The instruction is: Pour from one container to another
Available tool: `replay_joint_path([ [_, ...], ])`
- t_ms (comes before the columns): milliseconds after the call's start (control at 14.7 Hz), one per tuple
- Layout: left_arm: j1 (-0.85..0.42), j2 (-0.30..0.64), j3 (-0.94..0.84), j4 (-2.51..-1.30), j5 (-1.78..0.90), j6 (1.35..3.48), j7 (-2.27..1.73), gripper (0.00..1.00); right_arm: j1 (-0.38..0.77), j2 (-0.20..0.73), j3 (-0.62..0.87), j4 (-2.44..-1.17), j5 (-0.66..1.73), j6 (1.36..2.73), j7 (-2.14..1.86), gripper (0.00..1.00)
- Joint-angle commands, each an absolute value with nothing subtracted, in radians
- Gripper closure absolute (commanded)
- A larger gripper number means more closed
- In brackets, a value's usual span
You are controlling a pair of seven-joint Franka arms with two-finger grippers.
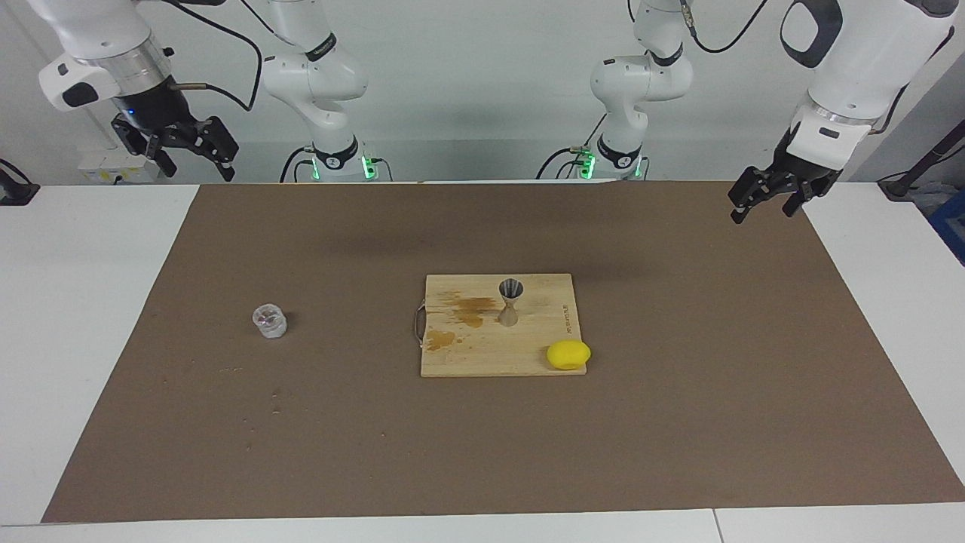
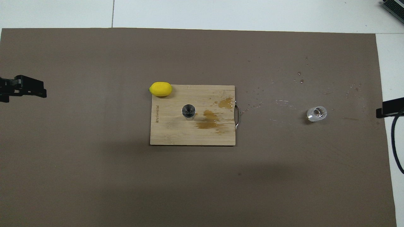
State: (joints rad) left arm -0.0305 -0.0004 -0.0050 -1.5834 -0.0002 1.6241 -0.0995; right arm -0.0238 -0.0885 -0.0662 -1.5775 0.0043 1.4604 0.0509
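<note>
Yellow and egg-shaped, a lemon (image 1: pixel 568 354) sits at the corner of a wooden cutting board (image 1: pixel 482 354) that lies farthest from the robots and toward the left arm's end of the table, partly overhanging the board's edge. That board lies flat in the middle of a brown mat (image 1: pixel 482 452) covering most of the white table (image 1: pixel 75 302), with a thin metal handle (image 1: pixel 417 324) on the side facing the right arm's end. On the board stands a small metal jigger (image 1: pixel 510 301), upright, its open cone facing up, nearer to the robots than the lemon and apart from it. Just beside the jigger, toward the handle, amber wet stains (image 1: pixel 467 311) mark the wood. Well away from the board, toward the right arm's end of the table, a small clear glass cup (image 1: pixel 269 322) stands alone on the mat; fine droplets (image 2: pixel 300 78) speckle the mat around it in the overhead view. Neither arm touches anything. The right gripper (image 1: pixel 197 154) hangs in the air over the white table by the middle of the mat's edge at its own end, jaws apart and holding nothing. The left gripper (image 1: pixel 769 197) hangs above the mat's edge at its own end, jaws apart and likewise holding nothing.
</note>
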Motion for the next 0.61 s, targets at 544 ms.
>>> replay_joint_path([
  [544,-0.018,0.002,-0.018,-1.557,0.014,1.598,-0.107,0.0,0.02,-0.11,-0.074,-1.621,-0.035,1.486,0.061,0.0],
])
